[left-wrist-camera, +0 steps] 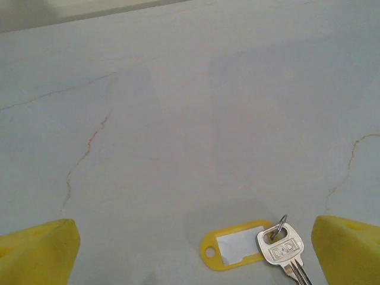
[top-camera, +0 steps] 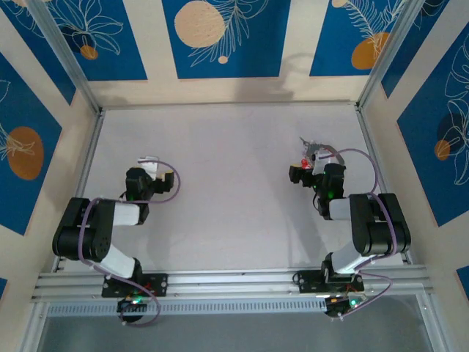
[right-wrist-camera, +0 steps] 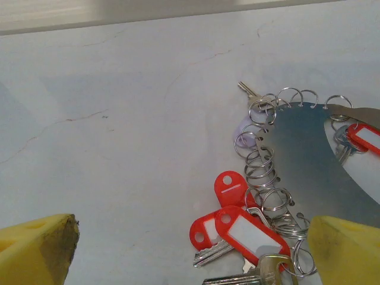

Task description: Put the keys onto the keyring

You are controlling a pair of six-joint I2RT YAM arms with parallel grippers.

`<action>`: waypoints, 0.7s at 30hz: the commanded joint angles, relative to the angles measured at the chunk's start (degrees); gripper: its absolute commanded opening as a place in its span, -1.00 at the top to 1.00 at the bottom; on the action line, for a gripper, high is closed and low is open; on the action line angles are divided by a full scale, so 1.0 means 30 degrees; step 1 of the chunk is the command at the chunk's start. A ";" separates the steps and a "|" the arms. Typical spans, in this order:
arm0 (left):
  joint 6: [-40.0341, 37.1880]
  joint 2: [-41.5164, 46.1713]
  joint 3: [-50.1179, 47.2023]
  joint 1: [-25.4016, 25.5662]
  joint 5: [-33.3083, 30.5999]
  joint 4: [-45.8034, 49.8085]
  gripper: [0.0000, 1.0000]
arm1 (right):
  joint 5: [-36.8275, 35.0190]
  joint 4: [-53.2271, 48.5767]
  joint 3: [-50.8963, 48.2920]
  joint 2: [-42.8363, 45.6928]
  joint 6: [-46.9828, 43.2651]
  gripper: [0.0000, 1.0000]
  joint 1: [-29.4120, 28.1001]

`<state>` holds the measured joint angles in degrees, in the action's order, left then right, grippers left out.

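A silver key [left-wrist-camera: 281, 249] on a small ring with a yellow tag [left-wrist-camera: 234, 252] lies flat on the table, between the yellow fingertips [left-wrist-camera: 37, 255] of my left gripper [left-wrist-camera: 193, 261], which stands open and touches nothing. In the top view this gripper [top-camera: 152, 176] sits at the left with the tag [top-camera: 150, 159] just ahead of it. The keyring [right-wrist-camera: 306, 160], a flat grey hoop with several wire rings along its rim, lies at the right. Red-tagged keys [right-wrist-camera: 249, 233] hang from it. My right gripper [right-wrist-camera: 190, 255] is open above them, its fingertips [right-wrist-camera: 347, 249] clear of the keys. In the top view it [top-camera: 315, 171] is just short of the keyring [top-camera: 316, 154].
The pale table [top-camera: 234, 191] is walled by blue and cream panels [top-camera: 220, 37] at the back and sides. A metal rail [top-camera: 234, 282] runs along the near edge by the arm bases. Open table lies between the two arms.
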<state>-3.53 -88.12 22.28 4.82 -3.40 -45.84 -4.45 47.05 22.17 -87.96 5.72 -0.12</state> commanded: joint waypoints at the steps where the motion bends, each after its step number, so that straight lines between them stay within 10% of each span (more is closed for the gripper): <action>1: 0.0151 0.0046 0.0277 -0.0231 0.0424 -0.0539 -1.00 | 0.0267 0.0272 0.0339 0.0171 -0.0140 -0.98 0.0040; 21: 0.0181 0.0022 0.0307 -0.0286 0.0499 -0.0510 -1.00 | 0.0427 0.0226 0.0372 0.0163 -0.0177 -0.98 0.0040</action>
<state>-3.51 -88.09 22.28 4.82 -3.36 -45.84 -4.23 47.05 22.17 -87.96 5.69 -0.14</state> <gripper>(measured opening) 0.998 0.991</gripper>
